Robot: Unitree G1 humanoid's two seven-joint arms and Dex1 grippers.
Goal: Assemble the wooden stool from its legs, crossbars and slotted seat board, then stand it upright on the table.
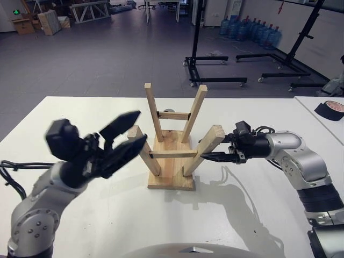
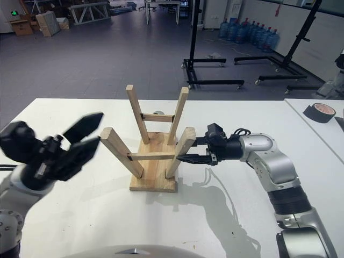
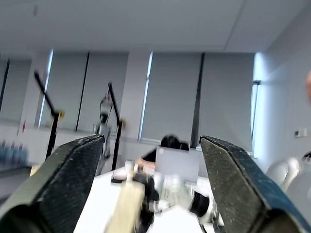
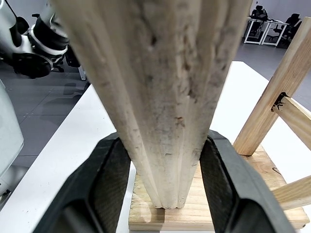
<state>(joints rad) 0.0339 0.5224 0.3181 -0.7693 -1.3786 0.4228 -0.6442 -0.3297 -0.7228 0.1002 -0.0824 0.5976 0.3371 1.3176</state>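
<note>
the right gripper [image 1: 206, 156] pinched the near right leg [image 1: 212, 139] of the upturned stool [image 1: 172, 181]; the left gripper [image 1: 139, 127] hung spread at its left.

We find the stool [image 1: 171, 161] seat-down at the middle of the desk [image 1: 80, 113], left claw [image 1: 140, 126] to its left, right claw [image 1: 205, 156] around its near right leg [image 1: 208, 145], tape roll [image 1: 329, 110] far right.

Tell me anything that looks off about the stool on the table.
The stool stands upside down: its seat board lies flat on the table and all four legs point up, splaying outward. The right tool is shut on the near right leg; the left tool hangs open beside the near left leg. No damage shows.
</note>
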